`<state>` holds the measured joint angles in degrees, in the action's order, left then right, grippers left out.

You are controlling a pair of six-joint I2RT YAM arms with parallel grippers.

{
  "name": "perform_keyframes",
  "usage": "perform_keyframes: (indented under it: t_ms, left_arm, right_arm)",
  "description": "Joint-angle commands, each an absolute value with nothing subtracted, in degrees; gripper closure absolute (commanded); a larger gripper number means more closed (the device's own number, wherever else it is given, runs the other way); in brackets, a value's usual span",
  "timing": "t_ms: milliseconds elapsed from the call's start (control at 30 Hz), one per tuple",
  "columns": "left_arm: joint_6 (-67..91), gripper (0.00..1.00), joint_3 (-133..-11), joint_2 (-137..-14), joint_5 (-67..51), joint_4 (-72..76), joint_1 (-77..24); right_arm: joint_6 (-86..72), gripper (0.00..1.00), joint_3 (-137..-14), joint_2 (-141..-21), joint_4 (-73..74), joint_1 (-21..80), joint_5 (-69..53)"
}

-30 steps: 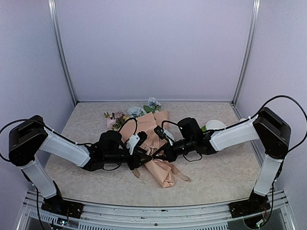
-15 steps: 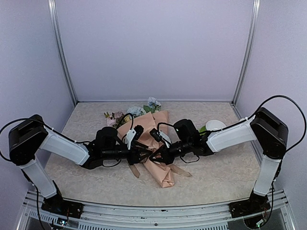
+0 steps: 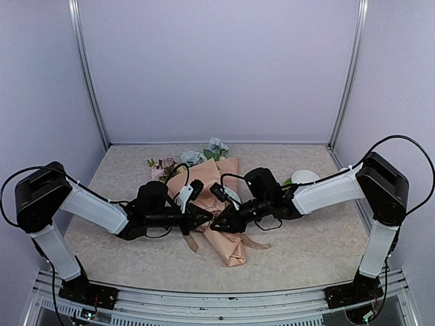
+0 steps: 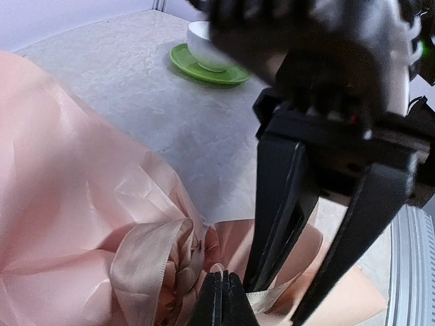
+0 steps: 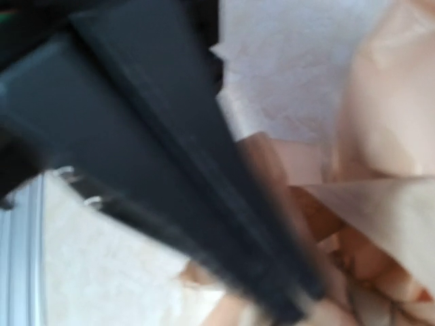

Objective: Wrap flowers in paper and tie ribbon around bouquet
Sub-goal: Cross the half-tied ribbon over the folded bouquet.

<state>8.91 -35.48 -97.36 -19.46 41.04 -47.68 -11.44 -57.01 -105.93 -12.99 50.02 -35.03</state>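
1. The bouquet (image 3: 227, 174) lies on its side near the middle of the bench (image 3: 319, 234). Its wide rim points to the back wall and its narrow tail points to the near edge.
2. The flowers (image 3: 194, 157) show past the rim, with pale blue, pink and white blooms and some green leaves spread over the bench top behind the cone.
3. The paper (image 4: 61, 176) is a peach-pink sheet, creased and gathered into folds where the cone narrows.
4. The ribbon (image 4: 144, 266) sits at that gathered waist, a beige loop bunched against the paper. In the top view two loose ends trail onto the bench, one on each side of the tail.
5. The left end effector (image 4: 221, 300) reaches in from the left. Its fingertips are pressed together right at the bunched ribbon, pinching it, and a strand runs off to the right from the tips.
6. The right end effector (image 4: 273, 303) comes in from the right and meets it over the same spot. Its two black fingers are spread, and bare bench and paper show between them.
7. The right wrist view is blurred and shows only a dark finger, peach paper and pale bench.
8. A white cup (image 4: 202, 42) stands on a green saucer (image 4: 212, 75) to the right of the bouquet, well apart from it.
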Motion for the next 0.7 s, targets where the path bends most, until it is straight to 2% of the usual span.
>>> perform_keyframes:
  t_ms: [0, 100, 367, 567, 667]
  left_arm:
    - [7.76, 1.00, -36.10, -97.33, -18.25, 38.68, -47.20]
    - [7.23, 1.00, -36.86, -97.91, -17.76, 37.34, -47.26]
    - [6.44, 1.00, -38.80, -98.69, -16.05, 34.31, -47.54]
    - [6.40, 0.98, -39.11, -99.22, -15.33, 33.64, -47.64]
    - [6.52, 0.96, -39.11, -99.29, -14.85, 33.67, -47.72]
  right_arm:
    - [-10.02, 0.71, -55.60, -99.86, -12.78, 46.51, -40.56]
    - [-9.10, 0.67, -57.03, -99.63, -10.98, 44.46, -42.22]
    - [-5.06, 0.67, -67.95, -107.11, -0.82, 43.42, -36.27]
    - [-2.25, 0.55, -71.66, -112.54, 2.13, 43.42, -37.00]
    - [-1.51, 0.54, -72.07, -113.79, 2.51, 43.43, -38.49]
